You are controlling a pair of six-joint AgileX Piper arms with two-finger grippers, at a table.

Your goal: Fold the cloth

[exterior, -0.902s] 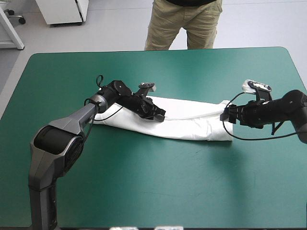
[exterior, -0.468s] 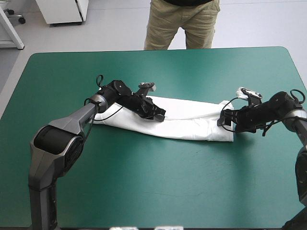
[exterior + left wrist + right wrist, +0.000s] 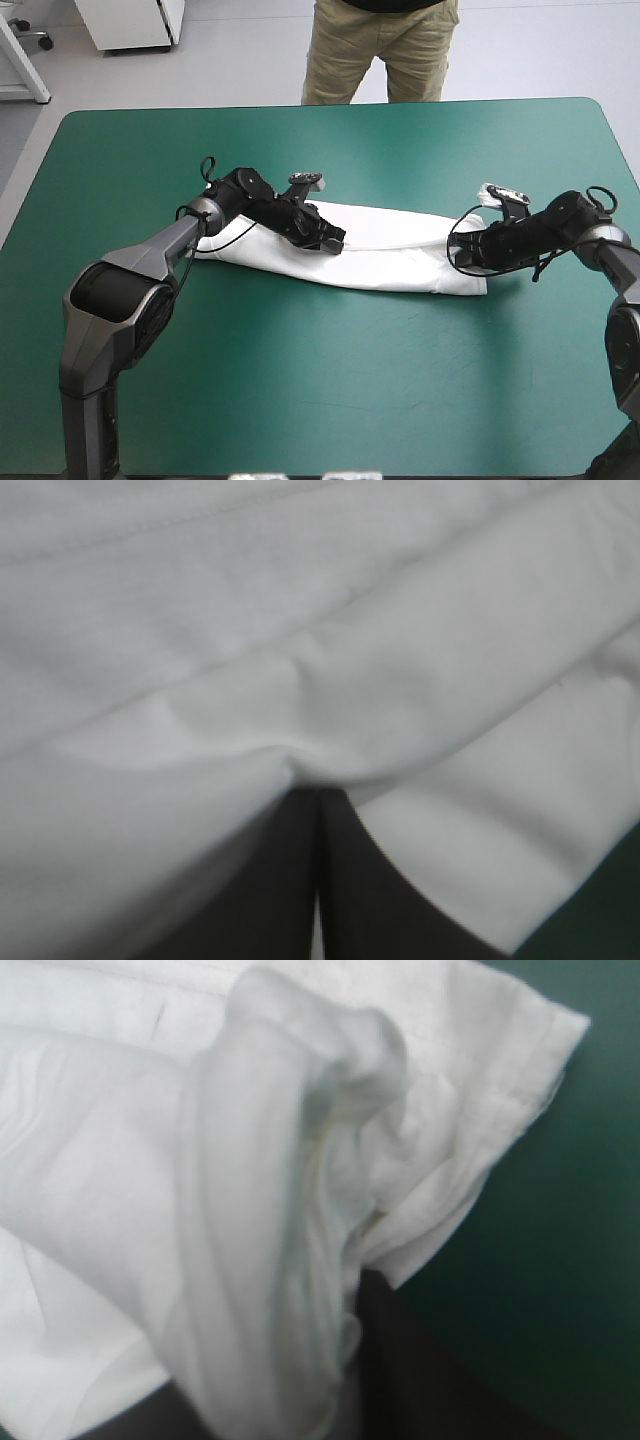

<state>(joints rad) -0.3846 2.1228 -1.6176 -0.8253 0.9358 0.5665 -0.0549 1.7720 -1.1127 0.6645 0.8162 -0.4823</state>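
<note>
1. Here, the teal-green desk (image 3: 320, 400) is the biggest thing, and the T-shirt (image 3: 390, 262) lies on it near the middle.
2. The white T-shirt is folded into one long strip. It runs from the left side of the desk to the right. I think it is light, soft and floppy. It will sag and bunch up if you lift it by one spot, so it is best to hold it at both ends at once.
3. The left gripper (image 3: 330, 240) sits on top of the left part of the strip. Its black fingers are pressed together, with a little ridge of cloth against the tips but none between them.
4. The right gripper (image 3: 462, 252) is at the right end of the strip. Its black fingers are nearly together, and a fat fold of cloth sticks up from between them.
5. The hemmed corner (image 3: 540, 1050) just past the right gripper lies loose on the desk. I think the thick stitched edge there is a good place to grab, because thin cloth can slip out.
</note>
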